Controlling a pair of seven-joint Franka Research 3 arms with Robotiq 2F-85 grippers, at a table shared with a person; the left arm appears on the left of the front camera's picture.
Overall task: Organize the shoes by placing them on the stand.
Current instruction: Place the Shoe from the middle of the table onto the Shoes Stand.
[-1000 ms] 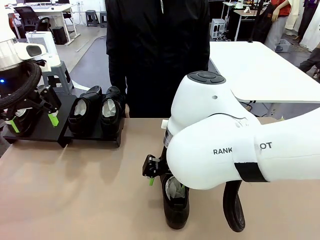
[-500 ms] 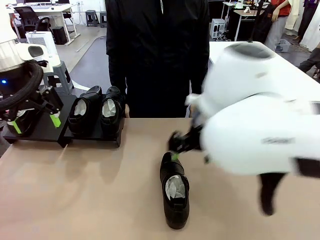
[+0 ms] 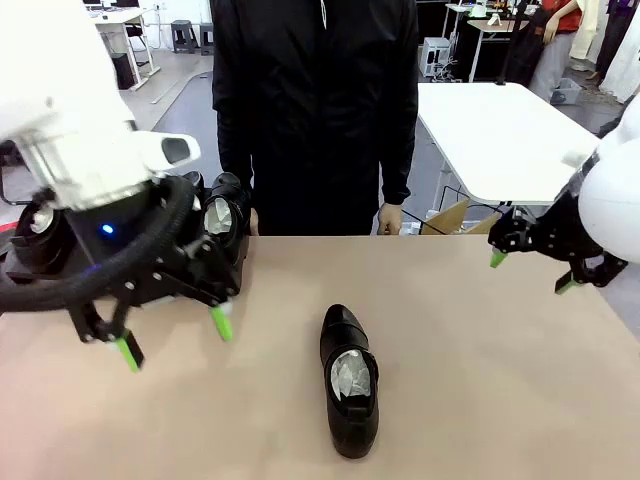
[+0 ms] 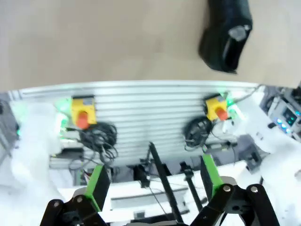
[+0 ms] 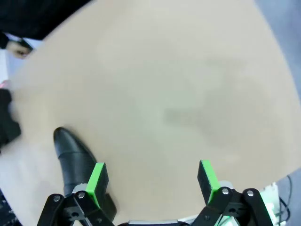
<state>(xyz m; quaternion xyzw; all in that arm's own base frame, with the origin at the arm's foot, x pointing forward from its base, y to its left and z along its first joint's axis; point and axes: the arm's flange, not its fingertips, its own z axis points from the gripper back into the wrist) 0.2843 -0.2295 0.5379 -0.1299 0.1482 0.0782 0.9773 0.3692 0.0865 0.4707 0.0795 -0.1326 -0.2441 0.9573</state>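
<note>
- one shoe lies alone on the table, at about 6 o'clock of the front view, toe toward the person
- the stand sits at about 10 o'clock, with shoes on it partly hidden by the left arm
- left gripper hangs spread and empty, at 9 o'clock of the lone shoe
- right gripper stands wide and empty at about 3 o'clock
- step in hand, as a judgement: fetching the last shoe
- next move calls for one gripper to straddle the shoe, then carry it to a free spot on the stand
</note>
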